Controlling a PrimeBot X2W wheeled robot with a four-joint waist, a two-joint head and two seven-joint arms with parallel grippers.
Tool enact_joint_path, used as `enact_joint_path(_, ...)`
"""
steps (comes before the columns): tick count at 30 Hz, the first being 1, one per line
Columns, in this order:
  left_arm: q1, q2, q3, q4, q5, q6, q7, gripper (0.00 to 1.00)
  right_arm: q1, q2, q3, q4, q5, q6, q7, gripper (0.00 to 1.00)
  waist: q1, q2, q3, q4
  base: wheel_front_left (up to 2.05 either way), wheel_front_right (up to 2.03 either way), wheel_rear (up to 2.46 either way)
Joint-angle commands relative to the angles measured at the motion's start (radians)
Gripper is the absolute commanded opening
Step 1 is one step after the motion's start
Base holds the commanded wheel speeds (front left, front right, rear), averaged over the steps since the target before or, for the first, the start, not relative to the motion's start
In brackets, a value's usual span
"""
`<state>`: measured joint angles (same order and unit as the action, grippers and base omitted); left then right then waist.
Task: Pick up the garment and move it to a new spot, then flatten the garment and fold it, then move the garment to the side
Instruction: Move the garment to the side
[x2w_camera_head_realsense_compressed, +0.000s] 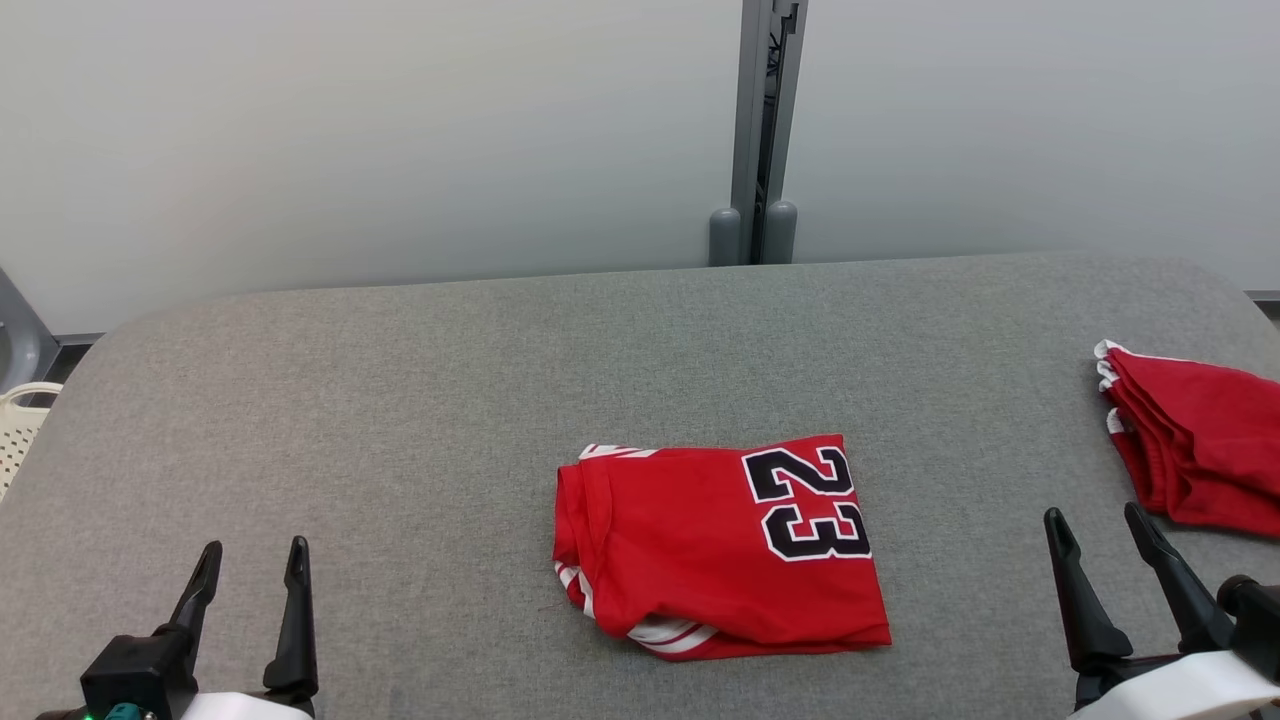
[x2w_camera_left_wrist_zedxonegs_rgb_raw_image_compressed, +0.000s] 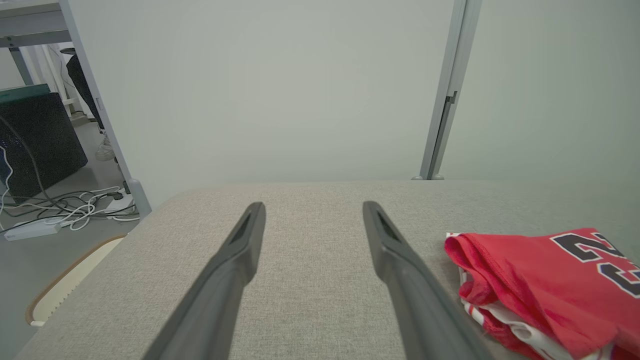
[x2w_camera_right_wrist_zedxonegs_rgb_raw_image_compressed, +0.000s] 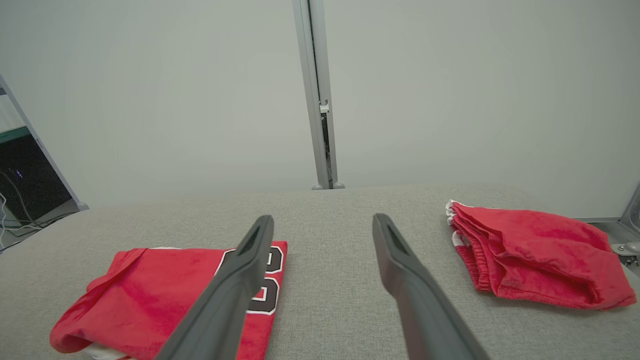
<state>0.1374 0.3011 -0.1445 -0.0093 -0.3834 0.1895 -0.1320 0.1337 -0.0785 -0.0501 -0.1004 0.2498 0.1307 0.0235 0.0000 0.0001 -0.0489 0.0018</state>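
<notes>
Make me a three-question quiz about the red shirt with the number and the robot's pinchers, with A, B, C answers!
1. Where does the red jersey lie?
A. near the middle of the gray table
B. in a basket
C. on the floor

2. What colour are its digits?
A. yellow
B. black
C. green

3. How are the left gripper and right gripper?
A. both open and empty
B. both shut on the jersey
C. lifting it together

Answers:
1 A, it rests folded on the gray cloth top.
2 B, the 23 is black with white edging.
3 A, each pair of fingers stands apart, clear of the jersey.
</notes>
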Motion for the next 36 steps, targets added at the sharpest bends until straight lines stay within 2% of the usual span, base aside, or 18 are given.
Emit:
enact_joint_path(1,0.008,0.006,0.000,-0.005,-0.002,0.006,0.004,1.00,0.010,-0.004,-0.005,-0.006,-0.004,0.000,0.005,1.00,0.0000,-0.0001,0.000,0.000,0.00,0.00,0.00)
enact_joint_path(11,-0.006,0.006,-0.017,-0.024,0.007,0.016,0.013,1.00,0.010,-0.005,-0.017,-0.013,-0.016,0.000,0.013,1.00,0.0000,-0.0001,0.010,0.014,0.00,0.00,0.00)
enact_joint_path(17,-0.050,-0.001,-0.044,-0.039,0.022,0.006,0.010,1.00,-0.019,-0.025,-0.025,-0.011,-0.021,0.000,0.030,1.00,0.0000,-0.0001,0.049,0.059,0.00,0.00,0.00)
enact_joint_path(21,-0.093,-0.011,-0.056,-0.048,0.026,-0.002,-0.007,1.00,-0.057,-0.051,-0.016,0.015,-0.016,0.000,0.037,1.00,0.0000,-0.0001,0.111,0.096,0.00,0.00,0.00)
enact_joint_path(27,-0.155,-0.031,-0.067,-0.032,0.026,-0.010,-0.042,1.00,-0.124,-0.084,0.002,0.128,-0.005,0.000,0.036,1.00,0.0000,-0.0001,0.189,0.159,0.00,0.00,0.00)
enact_joint_path(36,-0.221,-0.056,-0.087,0.005,0.024,-0.026,-0.077,1.00,-0.225,-0.097,0.095,0.357,0.040,0.000,0.019,1.00,0.0000,-0.0001,0.239,0.220,0.00,0.00,0.00)
